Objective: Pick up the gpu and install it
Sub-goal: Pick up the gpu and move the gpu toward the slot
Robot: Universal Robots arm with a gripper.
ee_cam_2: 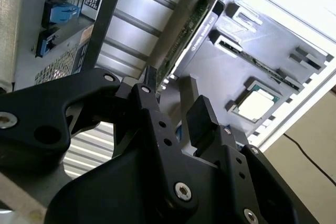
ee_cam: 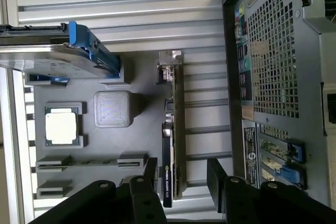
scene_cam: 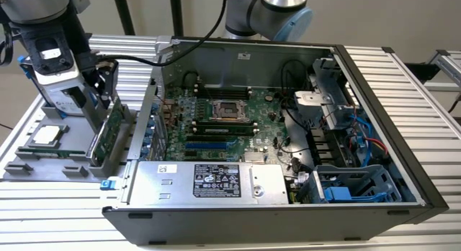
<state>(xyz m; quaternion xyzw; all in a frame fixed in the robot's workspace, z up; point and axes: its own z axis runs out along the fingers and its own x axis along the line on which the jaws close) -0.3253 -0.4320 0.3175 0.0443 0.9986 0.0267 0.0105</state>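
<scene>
The gpu [ee_cam: 172, 129], a thin green card with a black shroud and silver bracket, stands on edge in a grey moulded tray [ee_cam: 142, 72] just below the hand [ee_cam: 183, 165]. The hand's black fingers [ee_cam: 215, 174] are spread, one either side of the card. A perforated metal computer case [ee_cam: 273, 77] stands beside the hand on the ribbed tabletop [ee_cam: 121, 3].

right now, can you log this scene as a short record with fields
pincer: open, straddling the gpu, one finger on each side
gpu: standing on edge in the grey tray, not lifted
tray also holds: cpu, hard drive with blue rails
computer case: open, beside the tray, motherboard exposed
task state: gpu not yet gripped or installed
</scene>
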